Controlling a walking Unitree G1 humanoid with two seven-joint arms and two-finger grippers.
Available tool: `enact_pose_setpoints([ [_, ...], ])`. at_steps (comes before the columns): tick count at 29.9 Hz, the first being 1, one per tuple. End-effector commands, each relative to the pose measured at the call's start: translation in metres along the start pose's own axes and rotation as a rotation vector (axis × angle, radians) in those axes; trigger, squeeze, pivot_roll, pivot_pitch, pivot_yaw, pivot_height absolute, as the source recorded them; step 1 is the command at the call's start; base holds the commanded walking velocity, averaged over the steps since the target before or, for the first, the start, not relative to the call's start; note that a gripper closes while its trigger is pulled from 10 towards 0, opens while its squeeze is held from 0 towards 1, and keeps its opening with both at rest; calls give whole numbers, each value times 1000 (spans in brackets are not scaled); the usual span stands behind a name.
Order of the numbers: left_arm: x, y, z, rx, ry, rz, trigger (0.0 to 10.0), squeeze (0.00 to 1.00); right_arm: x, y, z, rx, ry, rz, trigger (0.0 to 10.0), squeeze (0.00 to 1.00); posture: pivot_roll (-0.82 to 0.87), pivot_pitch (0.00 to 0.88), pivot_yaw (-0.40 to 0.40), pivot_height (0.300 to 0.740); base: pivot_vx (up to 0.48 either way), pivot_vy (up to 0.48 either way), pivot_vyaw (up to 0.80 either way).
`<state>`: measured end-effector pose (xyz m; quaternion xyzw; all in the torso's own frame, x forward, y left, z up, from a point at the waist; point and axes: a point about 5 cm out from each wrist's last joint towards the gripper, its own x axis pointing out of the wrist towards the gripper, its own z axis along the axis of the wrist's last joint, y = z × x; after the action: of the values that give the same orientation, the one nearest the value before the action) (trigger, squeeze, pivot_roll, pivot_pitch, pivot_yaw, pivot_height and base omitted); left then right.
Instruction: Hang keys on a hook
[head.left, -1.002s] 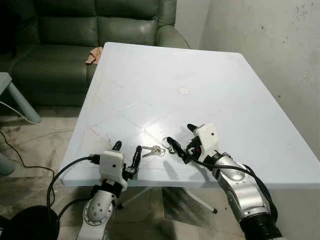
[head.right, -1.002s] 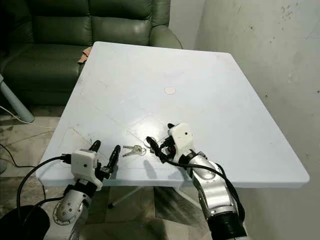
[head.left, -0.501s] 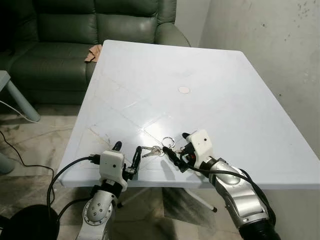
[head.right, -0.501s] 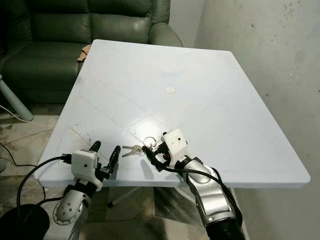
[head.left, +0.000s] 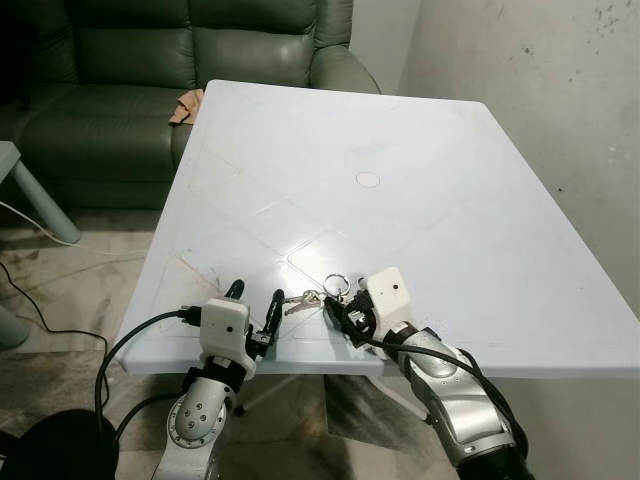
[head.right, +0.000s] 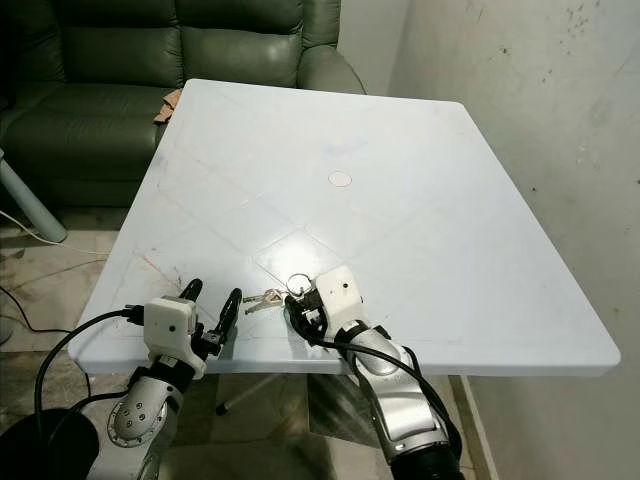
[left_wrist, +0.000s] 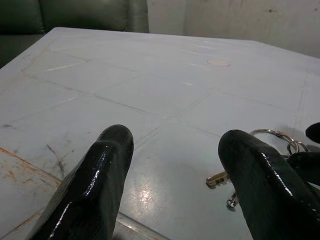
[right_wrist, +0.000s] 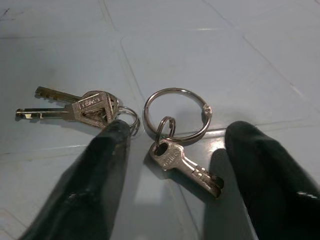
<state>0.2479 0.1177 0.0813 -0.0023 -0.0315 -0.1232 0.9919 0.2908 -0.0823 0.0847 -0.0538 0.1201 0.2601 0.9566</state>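
Note:
A bunch of silver keys (head.left: 312, 298) on a large split ring (head.left: 336, 285) lies flat near the front edge of the white table (head.left: 420, 130). My right gripper (head.left: 338, 312) is down at the table, open. In the right wrist view its fingers (right_wrist: 107, 165) stand either side of a single key (right_wrist: 186, 165) and the ring (right_wrist: 150, 102), with a pair of keys (right_wrist: 92, 106) off to one side. My left gripper (head.left: 256, 296) rests open at the table's front edge, just left of the keys (left_wrist: 220, 178).
A green sofa (head.left: 150, 60) stands behind the table, with a tan cloth (head.left: 187, 108) on its seat edge. A small round cap (head.left: 368, 180) marks the table's middle. A rough wall (head.left: 560, 100) runs along the right. A cable (head.left: 40, 320) lies on the floor at left.
My right gripper has moved left and lower, from beside the ring to straddling the keys. The left gripper and the keys have stayed where they were.

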Motion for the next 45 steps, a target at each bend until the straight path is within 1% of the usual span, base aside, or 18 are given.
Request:
enact_pose_setpoints([
  [1, 1, -2, 2, 10, -2, -6, 10000, 0, -1, -3, 1, 16, -2, -24, 0, 0, -56, 64, -86, 740, 0, 0, 0],
  [21, 3, -3, 2, 15, -4, -5, 10000, 0, 0, -6, 4, 19, -8, -54, 0, 0, -54, 55, -88, 740, 0, 0, 0],
  [26, 3, -2, 3, 18, -6, 1, 10000, 0, -2, -6, 3, 36, 1, -37, 0, 0, -54, 58, -89, 740, 0, 0, 0],
  [32, 3, -1, 3, 18, -5, 4, 10000, 0, -4, -7, 3, 17, -1, -29, 0, 0, -54, 65, -88, 740, 0, 0, 0],
  [39, 3, 1, 4, 19, -7, 13, 10000, 0, -5, -9, 5, 39, -11, -28, 0, 0, -54, 72, -87, 740, 0, 0, 0],
  [44, 5, 6, 6, 8, -14, 37, 10000, 0, -4, -17, 18, 113, -104, -49, 0, 0, -55, 73, -86, 740, 0, 0, 0],
  [45, 7, 9, 8, 0, -20, 50, 10000, 0, -4, -21, 24, 150, -161, -45, 1020, 0, -57, 73, -84, 740, 0, 0, 0],
])
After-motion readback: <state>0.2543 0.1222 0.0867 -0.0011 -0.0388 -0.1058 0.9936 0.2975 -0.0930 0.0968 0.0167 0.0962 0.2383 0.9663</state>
